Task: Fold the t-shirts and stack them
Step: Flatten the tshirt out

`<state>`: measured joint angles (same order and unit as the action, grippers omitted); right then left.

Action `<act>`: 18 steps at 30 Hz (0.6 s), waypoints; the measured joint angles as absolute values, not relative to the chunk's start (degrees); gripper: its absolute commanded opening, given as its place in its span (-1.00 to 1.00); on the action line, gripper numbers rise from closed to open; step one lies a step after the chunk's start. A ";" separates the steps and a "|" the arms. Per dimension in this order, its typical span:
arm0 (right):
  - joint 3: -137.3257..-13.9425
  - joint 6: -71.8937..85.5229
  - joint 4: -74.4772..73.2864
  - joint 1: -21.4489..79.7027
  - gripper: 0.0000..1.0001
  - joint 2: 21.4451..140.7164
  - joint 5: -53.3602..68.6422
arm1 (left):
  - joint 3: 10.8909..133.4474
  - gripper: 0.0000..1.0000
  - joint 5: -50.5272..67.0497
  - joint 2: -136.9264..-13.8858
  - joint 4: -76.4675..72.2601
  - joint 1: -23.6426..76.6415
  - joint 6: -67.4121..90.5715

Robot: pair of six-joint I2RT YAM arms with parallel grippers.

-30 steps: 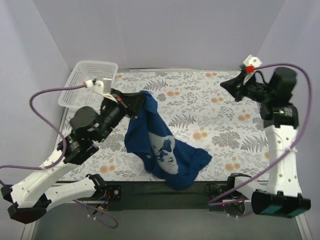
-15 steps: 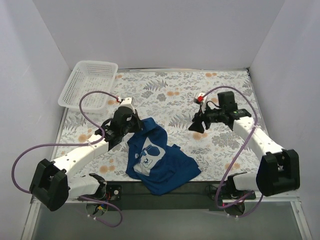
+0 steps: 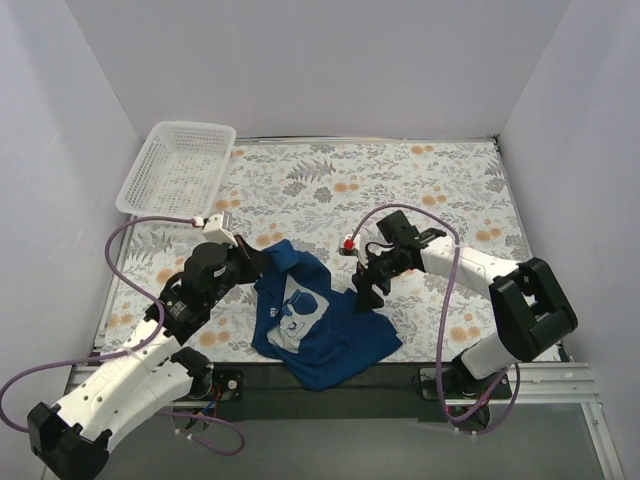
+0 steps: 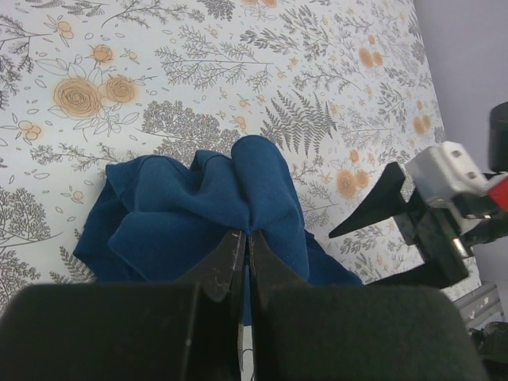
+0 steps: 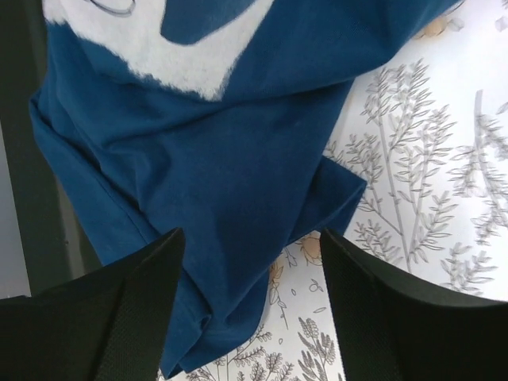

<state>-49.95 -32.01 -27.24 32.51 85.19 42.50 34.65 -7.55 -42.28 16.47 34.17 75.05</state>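
Floral tbl (image 3: 420, 190), L claw (image 4: 244, 255) pinching navy tee (image 3: 325, 325), R claw (image 5: 250, 238) spread above

Pale lilac walls (image 3: 300, 60); floral-print table (image 3: 420, 180)

1. One navy-blue t-shirt (image 3: 335, 335) with a light grey print
2. One white mesh basket (image 3: 193, 126)
3. One table (image 3: 420, 180) with a floral cover
4. Two robot arms: left arm (image 3: 110, 385), right arm (image 3: 465, 262)
5. Two two-finger grippers: left gripper (image 4: 244, 238), right gripper (image 5: 252, 236)
6. Two purple cables: left cable (image 3: 150, 219), right cable (image 3: 392, 208)
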 measured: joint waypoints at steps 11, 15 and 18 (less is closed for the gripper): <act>-50.85 -32.27 -29.58 35.83 -0.97 90.50 36.86 | 32.29 -1.00 -7.29 -37.26 20.21 34.17 78.54; -51.27 -34.33 -31.57 31.27 -0.97 80.16 35.92 | 32.29 -1.00 -7.18 -37.17 20.60 34.17 78.59; -51.72 -37.41 -31.75 23.14 -0.97 68.55 34.20 | 32.45 -1.00 -6.74 -37.56 20.64 34.17 78.22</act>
<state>-51.72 -37.41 -31.75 23.14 68.55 34.20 32.45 -6.74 -37.56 20.64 34.17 78.22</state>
